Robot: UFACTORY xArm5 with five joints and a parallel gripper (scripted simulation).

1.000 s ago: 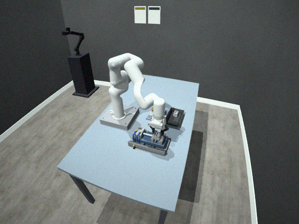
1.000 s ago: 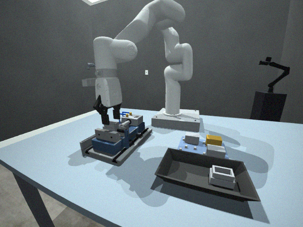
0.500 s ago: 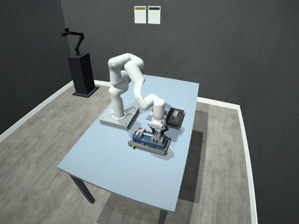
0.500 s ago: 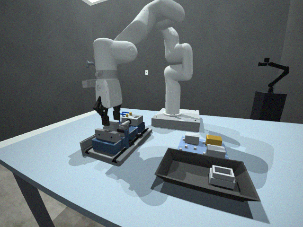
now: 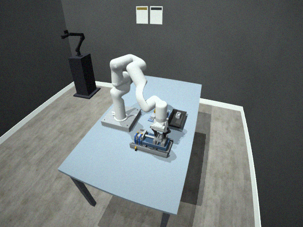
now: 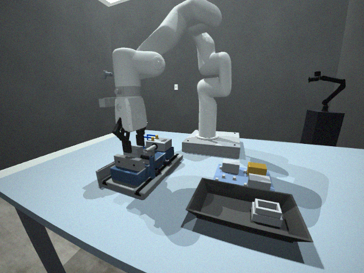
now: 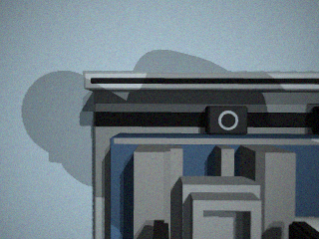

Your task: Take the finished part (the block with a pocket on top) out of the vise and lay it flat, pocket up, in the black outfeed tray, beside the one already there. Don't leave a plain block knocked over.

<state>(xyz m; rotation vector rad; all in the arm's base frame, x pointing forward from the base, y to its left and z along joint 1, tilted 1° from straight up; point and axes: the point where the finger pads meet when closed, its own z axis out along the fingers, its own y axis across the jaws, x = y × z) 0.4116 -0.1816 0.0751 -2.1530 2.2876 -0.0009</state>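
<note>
The white arm's black-fingered end effector point(image 6: 131, 140) is hanging partly open and empty, its fingers straddling the grey pocketed block point(image 7: 219, 211) in the blue-bodied vise point(image 6: 137, 173) on the pale blue tabletop point(image 6: 88, 223).

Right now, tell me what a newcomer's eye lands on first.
The white arm folds over the pale blue table, its open tool hanging over the blue vise. To the right of the vise in the exterior view, a black outfeed tray holds one pocketed block.
</note>
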